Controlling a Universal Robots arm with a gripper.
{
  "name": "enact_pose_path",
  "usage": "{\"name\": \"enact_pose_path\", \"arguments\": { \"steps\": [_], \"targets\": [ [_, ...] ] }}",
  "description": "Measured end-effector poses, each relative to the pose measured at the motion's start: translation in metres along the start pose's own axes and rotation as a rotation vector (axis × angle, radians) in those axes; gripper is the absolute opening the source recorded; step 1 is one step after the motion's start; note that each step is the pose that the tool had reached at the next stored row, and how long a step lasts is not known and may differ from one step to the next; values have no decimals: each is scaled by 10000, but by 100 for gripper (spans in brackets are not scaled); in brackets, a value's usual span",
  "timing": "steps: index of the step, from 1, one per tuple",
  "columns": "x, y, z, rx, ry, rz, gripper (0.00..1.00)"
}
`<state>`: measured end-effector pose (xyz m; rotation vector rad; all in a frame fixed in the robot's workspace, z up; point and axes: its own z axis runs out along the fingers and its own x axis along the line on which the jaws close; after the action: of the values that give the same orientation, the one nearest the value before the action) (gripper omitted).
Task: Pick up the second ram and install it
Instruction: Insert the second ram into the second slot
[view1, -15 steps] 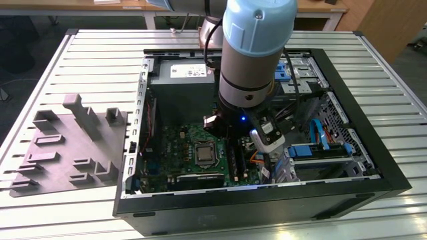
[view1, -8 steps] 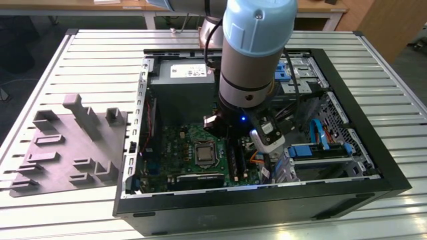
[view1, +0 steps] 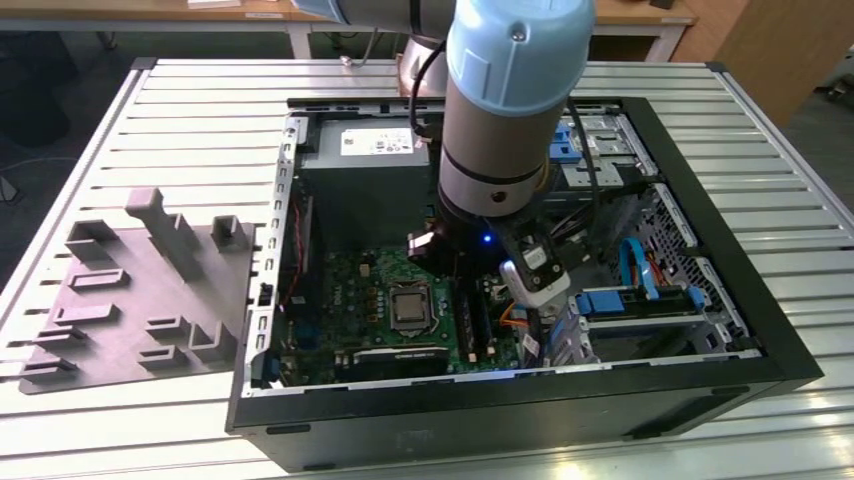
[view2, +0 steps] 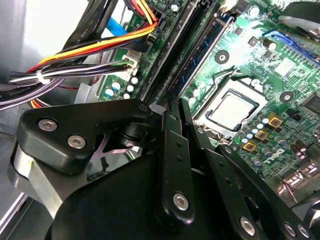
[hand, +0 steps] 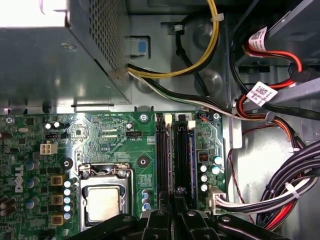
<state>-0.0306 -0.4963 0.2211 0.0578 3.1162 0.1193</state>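
Second ram (hand: 191, 150) stands on edge in the bank of memory slots at the edge of the motherboard (hand: 110, 140), between the processor socket (hand: 105, 200) and the bundled cables (hand: 280, 200); in the second wrist view it reads as a long blue-green stick (view2: 202, 50) running away from the fingertips beside a darker neighbouring slot. The arm (view1: 514, 100) reaches down into the open computer case (view1: 747, 300), and the gripper (hand: 178, 192) sits low over the middle of the slot bank. Its jaws are drawn almost fully together, with only a narrow slit between them in the second wrist view (view2: 175, 107). No board edge can be seen between them, so the gripper appears to bear on or hang just above the module and not to carry it. The grey holder tray (view1: 134, 290) lies on the table (view1: 200, 110) on the exterior view's left, well apart from the case, with no stick visible in its pockets. Judged from this layout, pick-up and transfer are complete and the module is already in its slot. Whether it is fully seated and the end latches are closed cannot be confirmed from these views. Seating pressure and latch engagement remain the open items.
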Motion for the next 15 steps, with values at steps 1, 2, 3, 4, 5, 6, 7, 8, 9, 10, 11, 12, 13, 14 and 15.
{"name": "enact_pose_path", "arguments": {
  "steps": [1,2,3,4,5,6,7,8,9,10,11,12,13,14,15],
  "targets": [
    [0,0,0,1,0,0,18],
    [0,0,0,2,-1,0,18],
    [1,0,0,2,0,0,18],
    [0,0,1,0,-1,0,18],
    [1,0,2,-1,-1,0,18],
    [0,0,2,-1,-1,0,18],
    [1,0,2,0,-1,1,16],
    [0,0,2,0,-2,0,16],
    [1,0,2,0,-2,0,11],
    [1,0,2,0,-2,0,11],
    [0,0,3,0,-1,0,11],
    [1,0,3,0,-1,0,11],
    [1,0,3,0,-1,0,11],
    [1,0,3,0,-1,0,11],
    [1,0,3,0,-1,0,11]
  ]
}}
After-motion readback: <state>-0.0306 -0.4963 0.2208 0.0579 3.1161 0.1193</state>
